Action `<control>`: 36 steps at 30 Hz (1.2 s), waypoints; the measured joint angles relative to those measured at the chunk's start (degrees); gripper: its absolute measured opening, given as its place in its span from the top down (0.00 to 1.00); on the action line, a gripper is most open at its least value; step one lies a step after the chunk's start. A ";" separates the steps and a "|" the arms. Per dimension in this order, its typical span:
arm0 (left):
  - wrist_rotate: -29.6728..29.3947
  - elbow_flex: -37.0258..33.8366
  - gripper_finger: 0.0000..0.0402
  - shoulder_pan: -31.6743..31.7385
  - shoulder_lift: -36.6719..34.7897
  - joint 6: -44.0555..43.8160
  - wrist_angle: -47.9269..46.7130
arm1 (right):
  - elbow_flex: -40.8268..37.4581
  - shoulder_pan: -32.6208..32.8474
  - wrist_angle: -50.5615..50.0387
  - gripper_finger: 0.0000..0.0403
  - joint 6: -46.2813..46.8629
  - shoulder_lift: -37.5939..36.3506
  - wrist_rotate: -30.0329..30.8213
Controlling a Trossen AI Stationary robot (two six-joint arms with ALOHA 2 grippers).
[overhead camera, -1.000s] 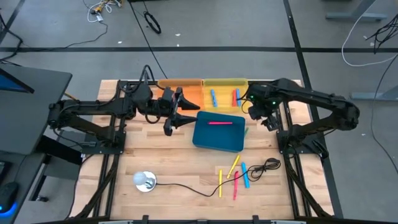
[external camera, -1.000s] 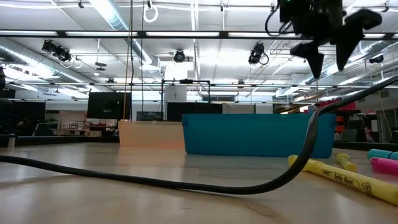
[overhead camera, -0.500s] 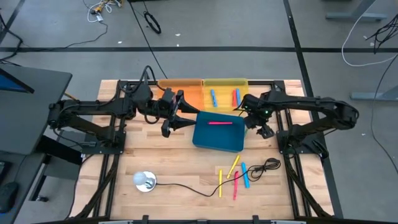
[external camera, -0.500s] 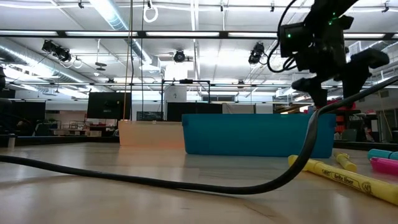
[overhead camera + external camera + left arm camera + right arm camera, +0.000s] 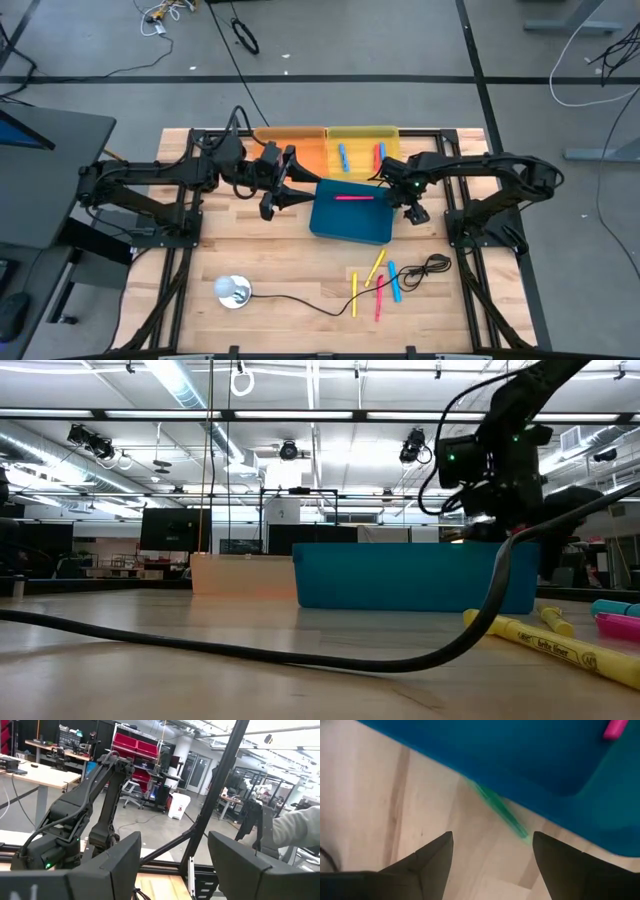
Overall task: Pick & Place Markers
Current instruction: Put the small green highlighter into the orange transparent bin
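1. I see the left gripper (image 5: pixel 283 188) held above the table (image 5: pixel 260 260), just left of the blue bin (image 5: pixel 350 222). Its fingers (image 5: pixel 110 862) stand apart with nothing between them.
2. On the near-left part of the table sits a small round silver object (image 5: pixel 233 291), with a thin black cable (image 5: pixel 300 298) running from it toward the right.
3. At the far edge I see an orange tray (image 5: pixel 300 145) beside a yellow tray (image 5: pixel 362 133). The yellow one holds a blue marker (image 5: pixel 342 157), plus a red marker (image 5: pixel 379 154) next to another blue one.
4. The blue bin sits mid-table with a pink marker (image 5: pixel 353 197) lying inside it.
5. The right gripper (image 5: pixel 413 203) hangs low at the bin's right edge. Its fingers (image 5: pixel 427 857) are spread and empty, pointing down at a green marker (image 5: pixel 501 811) that lies on the wood right against the bin wall, partly tucked under it.
6. In front of the bin, toward the right, loose markers (image 5: pixel 375 282) lie on the table in yellow, pink and blue, close to the coiled end of the cable.
7. In the low view, yellow markers (image 5: pixel 545 640) lie in the foreground on the right.
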 joint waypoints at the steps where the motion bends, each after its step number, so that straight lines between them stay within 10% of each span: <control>1: 0.00 0.00 0.41 0.00 0.00 -0.11 -0.05 | -0.76 -0.22 0.76 0.32 -0.06 0.00 0.02; 23: -0.02 0.00 0.41 0.00 0.02 -0.22 -0.04 | -6.29 -0.65 9.70 0.33 -0.84 0.68 -0.19; 36: -0.02 0.00 0.41 -0.01 0.02 -0.21 -0.02 | -6.30 2.95 10.33 0.54 -0.33 0.68 -0.04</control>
